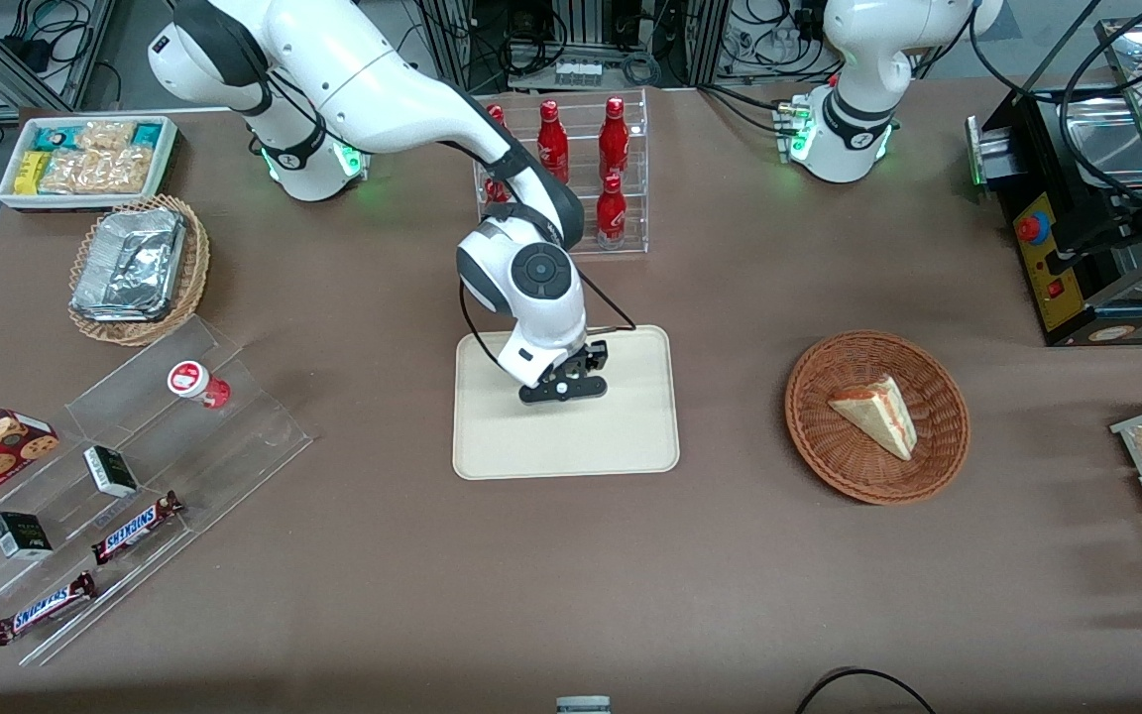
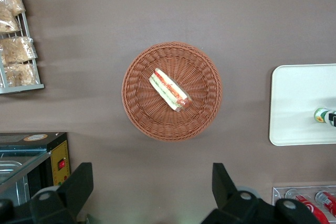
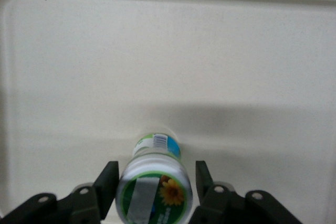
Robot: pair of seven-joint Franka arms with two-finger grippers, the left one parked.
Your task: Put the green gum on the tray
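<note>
Gripper (image 3: 154,187) around green gum (image 3: 155,187), over tray (image 3: 79,51), cola rack (image 1: 571,169) near

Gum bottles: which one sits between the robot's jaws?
The green gum, over the tray, between the gripper jaws; the red-labelled bottle stands on the clear shelf.

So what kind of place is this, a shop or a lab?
Most likely a robotics lab staged like a snack shop. Chocolate bars sit on clear display steps, red bottles in a rack, with cables in the background. The hand is over the tray, its fingers either side of the green gum.
</note>
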